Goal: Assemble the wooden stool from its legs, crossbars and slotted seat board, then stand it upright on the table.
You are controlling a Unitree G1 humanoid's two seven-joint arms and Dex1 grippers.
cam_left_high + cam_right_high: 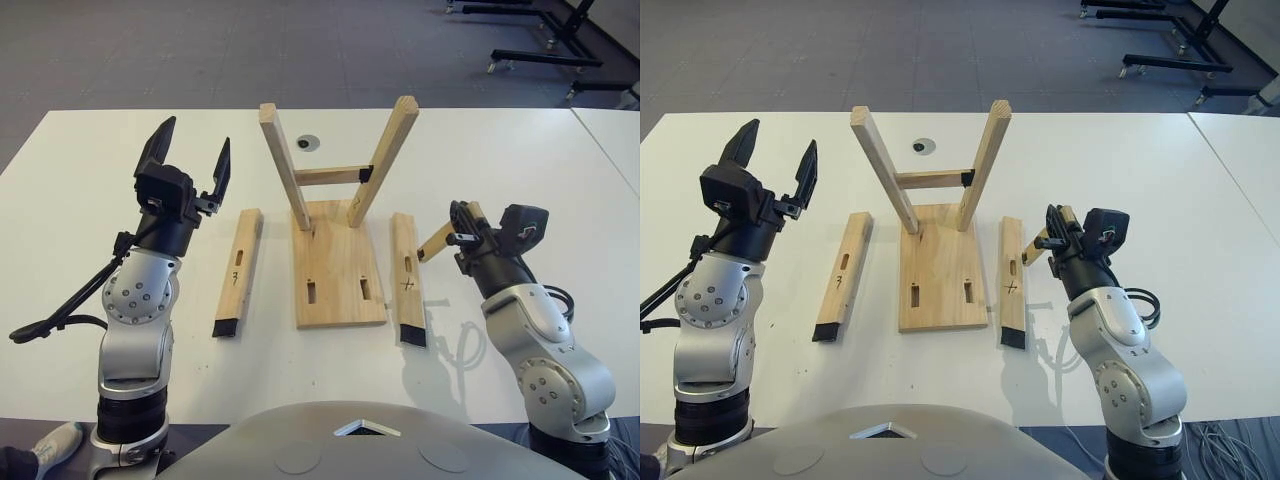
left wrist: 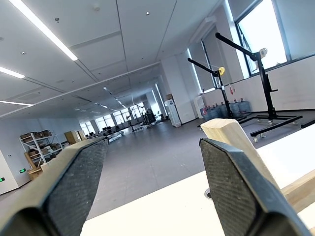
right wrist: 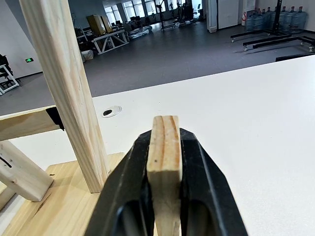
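The right tool (image 1: 466, 236) grips a crossbar (image 1: 436, 243) right of the seat (image 1: 335, 290), which lies flat mid-bench with two legs (image 1: 385, 160) up; the left tool (image 1: 193, 152) hangs open. Likely best: hold it square to the slot in the loose leg (image 1: 406, 275), then press straight.

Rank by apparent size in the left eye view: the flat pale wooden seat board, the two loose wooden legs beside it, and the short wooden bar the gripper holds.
1. Flat pale wooden seat board.
2. Left loose wooden leg and right loose wooden leg: alike, tied.
3. Short wooden bar in the right gripper.
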